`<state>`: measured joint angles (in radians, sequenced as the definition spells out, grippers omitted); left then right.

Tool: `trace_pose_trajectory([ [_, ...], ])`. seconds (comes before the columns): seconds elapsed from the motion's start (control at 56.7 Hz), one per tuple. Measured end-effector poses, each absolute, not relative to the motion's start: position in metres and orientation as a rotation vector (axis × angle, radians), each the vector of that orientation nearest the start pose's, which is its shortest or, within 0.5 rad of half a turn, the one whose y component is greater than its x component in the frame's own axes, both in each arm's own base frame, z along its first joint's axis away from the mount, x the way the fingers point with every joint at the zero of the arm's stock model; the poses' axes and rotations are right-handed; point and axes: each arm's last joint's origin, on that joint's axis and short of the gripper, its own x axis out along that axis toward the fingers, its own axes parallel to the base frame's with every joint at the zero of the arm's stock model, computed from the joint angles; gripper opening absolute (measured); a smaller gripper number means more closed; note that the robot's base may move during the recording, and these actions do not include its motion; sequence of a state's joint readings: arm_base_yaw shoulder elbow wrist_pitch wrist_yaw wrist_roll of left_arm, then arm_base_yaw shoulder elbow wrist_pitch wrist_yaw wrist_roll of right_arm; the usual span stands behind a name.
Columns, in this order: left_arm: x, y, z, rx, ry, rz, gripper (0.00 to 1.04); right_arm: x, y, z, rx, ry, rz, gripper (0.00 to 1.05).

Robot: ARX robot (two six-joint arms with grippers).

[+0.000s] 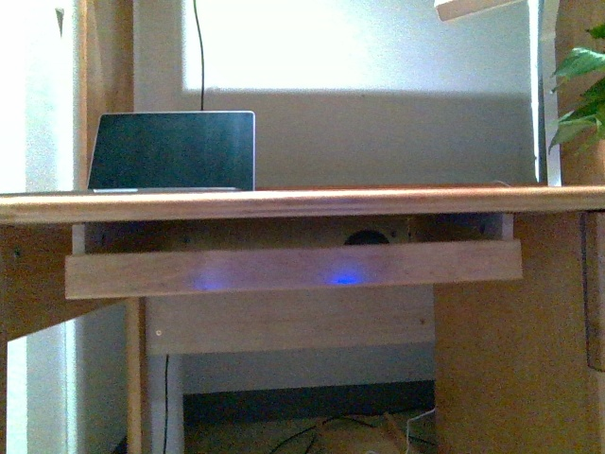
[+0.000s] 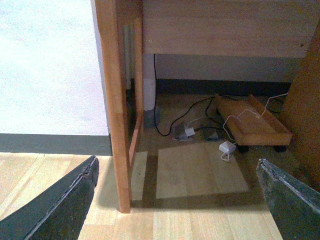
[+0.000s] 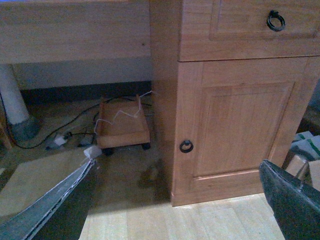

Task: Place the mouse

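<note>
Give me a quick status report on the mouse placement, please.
Left claw open, empty. Right claw open, empty. Small dark grey rounded mouse apparently in wooden pull-out tray, mostly hidden by its front. Nothing blocking seen.

No readable text, labels or numbers appear anywhere (the laptop (image 1: 173, 151) screen included).

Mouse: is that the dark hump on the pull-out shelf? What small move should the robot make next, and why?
Probably lift the right gripper toward the pull-out shelf. Both it and the left gripper are open, empty and facing the floor under the desk, while the hump, likely the mouse, sits higher.
</note>
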<state>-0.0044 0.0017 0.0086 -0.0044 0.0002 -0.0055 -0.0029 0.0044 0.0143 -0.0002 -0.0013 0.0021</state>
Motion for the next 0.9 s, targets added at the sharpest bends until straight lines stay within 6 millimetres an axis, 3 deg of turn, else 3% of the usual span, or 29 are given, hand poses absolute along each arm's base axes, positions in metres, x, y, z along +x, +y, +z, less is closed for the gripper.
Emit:
trace_pose_trajectory([
  [0.653,0.098,0.0,0.165,-0.028,0.024,0.048,0.97,0.097,0.0,0.168,0.002,-0.01,-0.002,0.97],
  [0.741,0.102,0.0,0.161,-0.089,0.108,0.156,0.97,0.097,0.0,0.168,0.002,-0.01,-0.003,0.97],
  [0.9,0.122,0.008,0.165,-0.098,0.137,0.113,0.97,0.097,0.0,0.168,0.002,-0.01,-0.002,0.97],
])
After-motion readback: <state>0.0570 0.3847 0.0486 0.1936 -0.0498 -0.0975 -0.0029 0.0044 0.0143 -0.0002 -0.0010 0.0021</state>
